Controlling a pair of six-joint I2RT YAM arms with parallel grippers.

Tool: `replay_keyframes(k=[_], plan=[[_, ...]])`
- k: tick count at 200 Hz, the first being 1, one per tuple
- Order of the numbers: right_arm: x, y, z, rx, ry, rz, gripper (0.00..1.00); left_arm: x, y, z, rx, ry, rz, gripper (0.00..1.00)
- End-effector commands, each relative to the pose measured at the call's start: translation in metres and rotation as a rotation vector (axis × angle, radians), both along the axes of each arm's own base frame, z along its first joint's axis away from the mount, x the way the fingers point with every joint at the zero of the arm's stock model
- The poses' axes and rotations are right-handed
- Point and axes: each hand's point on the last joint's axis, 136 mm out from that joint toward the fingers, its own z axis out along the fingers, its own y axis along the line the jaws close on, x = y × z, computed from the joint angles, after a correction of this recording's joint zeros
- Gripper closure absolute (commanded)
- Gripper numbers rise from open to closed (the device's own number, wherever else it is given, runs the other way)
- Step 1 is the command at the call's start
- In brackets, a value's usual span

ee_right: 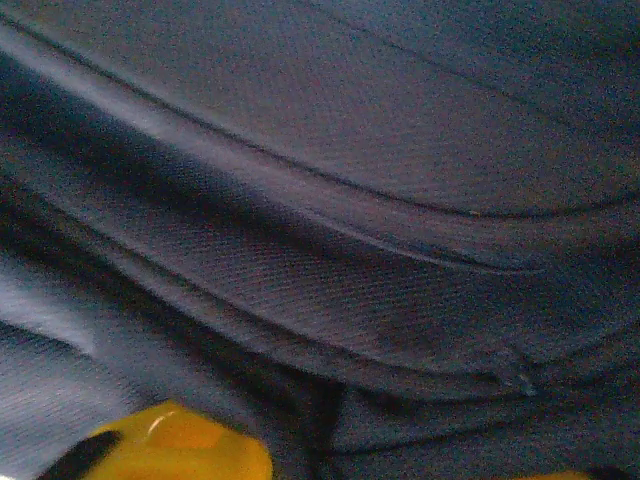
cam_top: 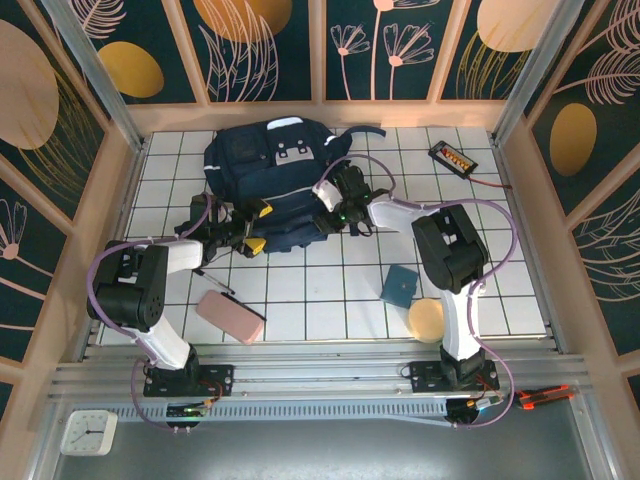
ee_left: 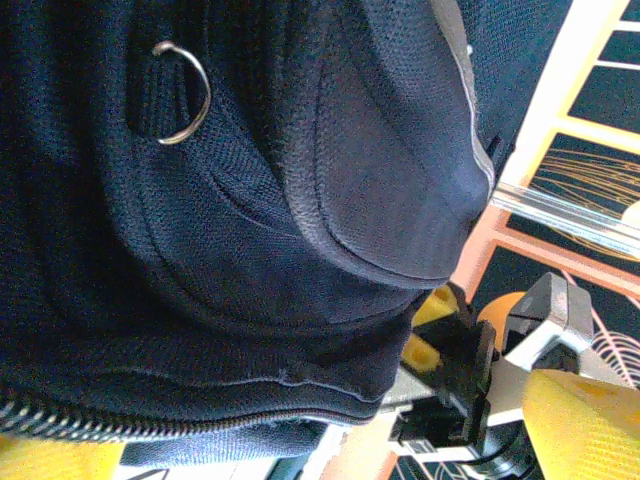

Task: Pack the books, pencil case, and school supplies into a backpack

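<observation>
The navy backpack lies at the back middle of the table. My left gripper stands open at its near left edge, the yellow fingers wide apart on either side of the zip seam. My right gripper presses into the backpack's near right side, its jaws drawn in on a fold of the navy fabric. The pink pencil case lies near the front left, with the black pen just behind it. The teal pad sits right of centre. The books are out of view.
A round tan disc lies beside the right arm's base. A black device with orange buttons sits at the back right. Wooden walls close in the table on three sides. A metal ring hangs from the backpack.
</observation>
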Motion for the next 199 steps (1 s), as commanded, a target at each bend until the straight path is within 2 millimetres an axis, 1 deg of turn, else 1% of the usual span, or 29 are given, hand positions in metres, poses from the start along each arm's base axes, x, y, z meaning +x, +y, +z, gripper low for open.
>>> replay_keyframes(k=[1,7,15,25,40,56,71,73,80,92,115,121,133,137,139,143,146,155,157,160,181,185,188,199], plan=[[-0.004,0.004,-0.012,-0.076,-0.034,0.016,0.84,0.009,0.002,0.007,0.02,0.003,0.037,0.02],[-0.007,0.007,-0.008,-0.073,-0.047,0.023,0.88,0.009,0.001,0.007,0.021,0.002,0.035,0.01],[-0.012,0.009,-0.003,-0.069,-0.061,0.03,1.0,0.009,0.0,0.009,0.022,-0.003,0.035,0.02],[-0.019,0.012,0.004,-0.057,-0.068,0.037,1.0,0.008,-0.005,0.011,0.021,-0.011,0.025,0.01],[-0.034,0.02,0.019,-0.023,-0.069,0.065,1.0,0.006,-0.017,0.011,0.004,-0.014,0.006,0.02],[-0.052,0.026,0.027,0.007,-0.053,0.097,1.0,0.004,-0.03,0.011,-0.027,-0.014,0.008,0.01],[-0.064,0.029,0.03,0.04,-0.028,0.117,1.0,0.004,-0.04,0.012,-0.058,-0.017,0.01,0.02],[-0.066,0.03,0.03,0.046,-0.022,0.12,1.0,0.003,-0.041,0.004,-0.056,0.002,0.01,0.01],[-0.072,0.032,0.03,0.066,-0.001,0.135,1.0,0.003,-0.044,-0.002,-0.059,0.018,0.014,0.02],[-0.081,0.038,0.031,0.087,0.022,0.158,1.0,0.006,-0.046,-0.009,-0.058,0.034,0.023,0.02],[-0.097,0.05,0.033,0.133,0.061,0.183,1.0,0.01,-0.043,-0.021,-0.046,0.057,0.051,0.02],[-0.101,0.051,0.034,0.142,0.066,0.185,1.0,0.01,-0.043,-0.023,-0.041,0.059,0.05,0.09],[-0.104,0.051,0.036,0.147,0.067,0.168,1.0,0.011,-0.041,-0.024,-0.028,0.047,0.051,0.3],[-0.104,0.05,0.036,0.147,0.067,0.161,1.0,0.012,-0.041,-0.024,-0.023,0.043,0.051,0.44],[-0.104,0.049,0.036,0.146,0.067,0.157,1.0,0.012,-0.04,-0.025,-0.019,0.044,0.052,0.55],[-0.103,0.047,0.036,0.143,0.063,0.147,1.0,0.011,-0.038,-0.026,-0.012,0.045,0.052,0.74],[-0.103,0.045,0.035,0.137,0.064,0.137,1.0,0.01,-0.037,-0.027,-0.004,0.046,0.05,0.82],[-0.1,0.038,0.035,0.125,0.055,0.104,1.0,0.009,-0.033,-0.028,0.022,0.038,0.045,0.91],[-0.099,0.036,0.036,0.123,0.053,0.096,1.0,0.009,-0.032,-0.029,0.029,0.038,0.043,0.93],[-0.098,0.032,0.035,0.118,0.051,0.083,1.0,0.009,-0.029,-0.029,0.043,0.036,0.042,1.0],[-0.079,0.001,0.034,0.094,0.072,-0.033,1.0,0.007,-0.005,-0.024,0.155,0.0,0.046,1.0],[-0.076,-0.006,0.034,0.094,0.08,-0.054,1.0,0.007,0.0,-0.027,0.174,0.006,0.047,1.0],[-0.073,-0.01,0.034,0.094,0.081,-0.069,1.0,0.008,0.003,-0.017,0.177,-0.02,0.05,1.0],[-0.064,-0.025,0.033,0.092,0.096,-0.116,1.0,0.008,0.016,-0.013,0.202,-0.028,0.055,1.0]])
